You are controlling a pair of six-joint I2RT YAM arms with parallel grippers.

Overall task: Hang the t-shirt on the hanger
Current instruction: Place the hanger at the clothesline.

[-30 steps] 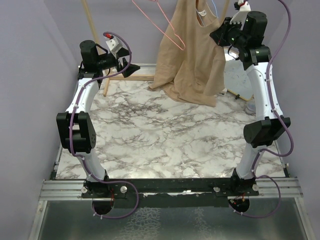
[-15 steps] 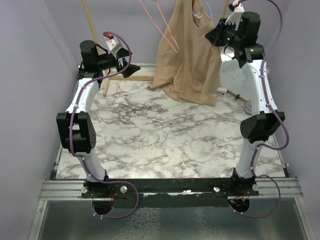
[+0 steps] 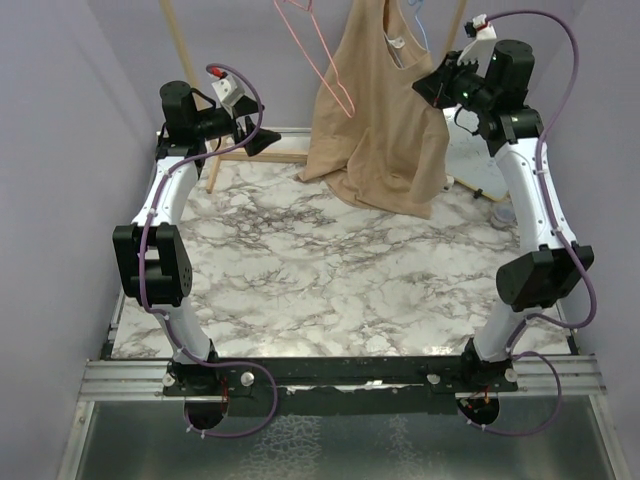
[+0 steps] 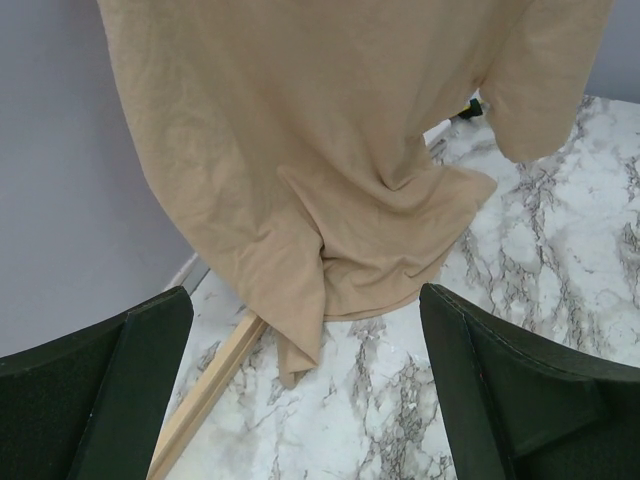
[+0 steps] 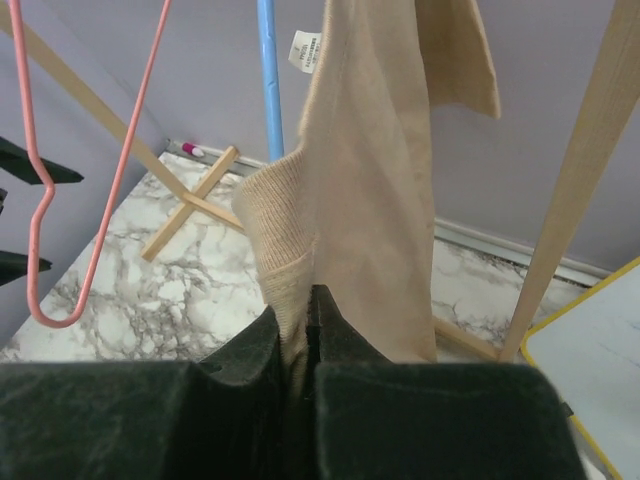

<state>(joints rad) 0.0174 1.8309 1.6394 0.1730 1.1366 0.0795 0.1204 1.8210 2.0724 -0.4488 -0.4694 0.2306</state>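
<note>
Right gripper (image 5: 312,305) clamps t-shirt (image 5: 372,200) neckline beside hanger (image 5: 268,90); left gripper (image 4: 305,300) spread wide.

Two white-and-black arms rise from bases bolted side by side at the near edge. The left arm (image 3: 165,200) leans up along the left side, and its wrist bends level toward the right at the far left corner. The left gripper (image 3: 268,142) points rightward, jaws spread wide apart, holding nothing. The right arm (image 3: 530,190) stands taller along the right side, its wrist raised high at the far right and turned leftward. The right gripper (image 5: 312,298) has its jaws pressed together, pinching a fold of the t-shirt (image 5: 370,200).
</note>
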